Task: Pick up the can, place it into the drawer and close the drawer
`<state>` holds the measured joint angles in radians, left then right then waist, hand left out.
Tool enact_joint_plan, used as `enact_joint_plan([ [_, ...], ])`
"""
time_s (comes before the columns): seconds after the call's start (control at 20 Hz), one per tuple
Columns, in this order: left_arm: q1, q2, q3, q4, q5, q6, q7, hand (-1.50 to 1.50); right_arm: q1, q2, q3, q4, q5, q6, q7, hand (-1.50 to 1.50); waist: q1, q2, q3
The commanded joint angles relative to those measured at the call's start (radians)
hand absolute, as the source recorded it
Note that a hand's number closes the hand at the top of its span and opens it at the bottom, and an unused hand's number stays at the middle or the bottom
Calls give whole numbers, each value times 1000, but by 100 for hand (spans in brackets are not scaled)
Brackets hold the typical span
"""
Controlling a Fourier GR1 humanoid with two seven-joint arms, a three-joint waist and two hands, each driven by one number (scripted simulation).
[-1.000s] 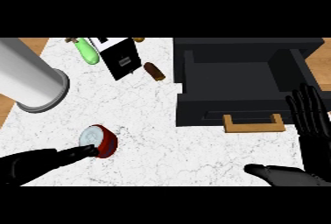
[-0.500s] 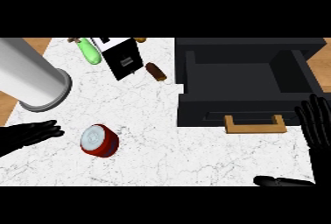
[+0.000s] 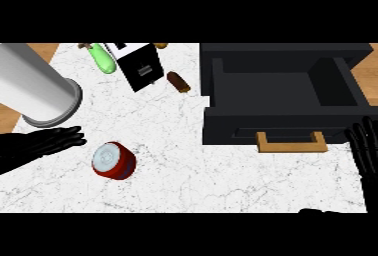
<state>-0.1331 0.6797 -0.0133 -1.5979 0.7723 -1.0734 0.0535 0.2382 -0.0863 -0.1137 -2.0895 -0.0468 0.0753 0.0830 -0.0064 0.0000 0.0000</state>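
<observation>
Red can (image 3: 113, 160) with a pale grey top, standing upright, was near the left edge of the counter (image 3: 221, 180). Left hand (image 3: 44, 142), fingers straight, was just beside it, not touching. Right hand (image 3: 365, 147) rested open at the right edge, by the open drawer (image 3: 280, 95).

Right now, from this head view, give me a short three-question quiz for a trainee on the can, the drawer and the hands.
1. True or false: the left hand is curled round the red can.
2. Multiple choice: the drawer is A) shut, B) pulled open with nothing visible inside, C) open with the can inside.
3. Fill in: the hand nearer the can is the ____ hand.

Key:
1. False. It is open, beside the can.
2. B.
3. Left. The right hand shows at the view's right edge, next to the drawer.
</observation>
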Motion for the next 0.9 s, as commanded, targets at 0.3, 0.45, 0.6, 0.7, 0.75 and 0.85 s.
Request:
enact_joint_plan([
  [0.3,-10,-194,27,98,-249,-133,-59,-150,22,-58,-134,15,-116,78,-23,-150,-1,0,-1],
  [0.45,-37,-215,105,163,-355,-199,-127,-150,-7,16,-21,33,19,15,-21,-150,3,1,-1],
  [0.6,7,-251,45,96,-369,-139,-102,-150,61,43,0,46,34,42,-104,-150,3,0,0],
  [0.7,-55,-290,58,160,-445,-130,-136,-150,4,-35,-101,66,-46,78,-65,-150,-1,1,-1],
  [0.75,-61,-316,62,191,-517,-130,-164,-150,17,-12,-70,49,-27,67,-41,-150,-2,1,-1],
  [0.85,-66,-282,114,262,-558,-185,-256,-150,2,12,-47,75,6,52,-74,-150,-1,2,-1],
])
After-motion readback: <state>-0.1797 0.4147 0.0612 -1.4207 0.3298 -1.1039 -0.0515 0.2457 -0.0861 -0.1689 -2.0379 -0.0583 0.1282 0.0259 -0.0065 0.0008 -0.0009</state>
